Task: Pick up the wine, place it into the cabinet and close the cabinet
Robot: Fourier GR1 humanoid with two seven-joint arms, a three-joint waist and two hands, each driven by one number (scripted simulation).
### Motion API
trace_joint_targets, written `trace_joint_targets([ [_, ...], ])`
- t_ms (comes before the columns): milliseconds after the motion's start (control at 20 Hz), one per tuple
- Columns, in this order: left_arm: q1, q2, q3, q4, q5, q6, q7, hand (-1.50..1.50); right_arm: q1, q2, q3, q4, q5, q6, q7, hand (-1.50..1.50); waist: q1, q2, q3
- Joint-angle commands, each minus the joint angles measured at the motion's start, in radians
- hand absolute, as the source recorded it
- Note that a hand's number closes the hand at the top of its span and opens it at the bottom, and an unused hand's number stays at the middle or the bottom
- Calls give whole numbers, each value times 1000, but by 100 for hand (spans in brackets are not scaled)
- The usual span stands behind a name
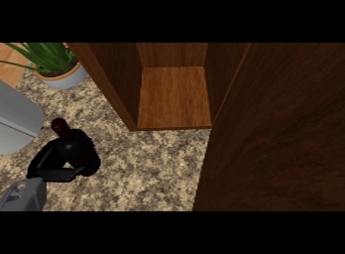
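I am wrapping my left robot hand [58,166] around the dark glass wine bottle [71,144], with black fingers curling round its body low at the left of the speckled stone table [146,168]. The bottle is sitting near the left edge, its dark red neck poking out on the far side of my fingers. Whether it is resting on the table or already rising I cannot tell from above. My right robot hand is not showing anywhere.

So I am judging the task to be at its first step: the grasp is being made, but the bottle is not yet in the cabinet and nothing is closed. Carrying, placing and shutting are all left.

Further away and to the right, the brown wooden cabinet [124,79] is standing open, and its bare lighter shelf [174,96] is showing between the side walls. The big dark wooden cabinet door [285,134] is swung out toward me at the right, filling that side of the view; I am expecting to carry the bottle between it and the cabinet's left wall, which looks like the thing most likely to get in the way.

To the left, a rounded grey object [7,119] is lying close beside the bottle. At the far left a green leafy plant in a pale pot [55,67] is standing beside the cabinet's left wall.
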Motion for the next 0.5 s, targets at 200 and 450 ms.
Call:
trace_joint_targets([
  [200,20,17,-34,-9,-18,-109,-219,150,58,-35,19,-145,42,-17,32,-150,7,-1,0],
  [450,126,-94,3,-93,-2,252,-207,150,100,-61,43,-180,65,-32,24,-150,28,-8,3],
])
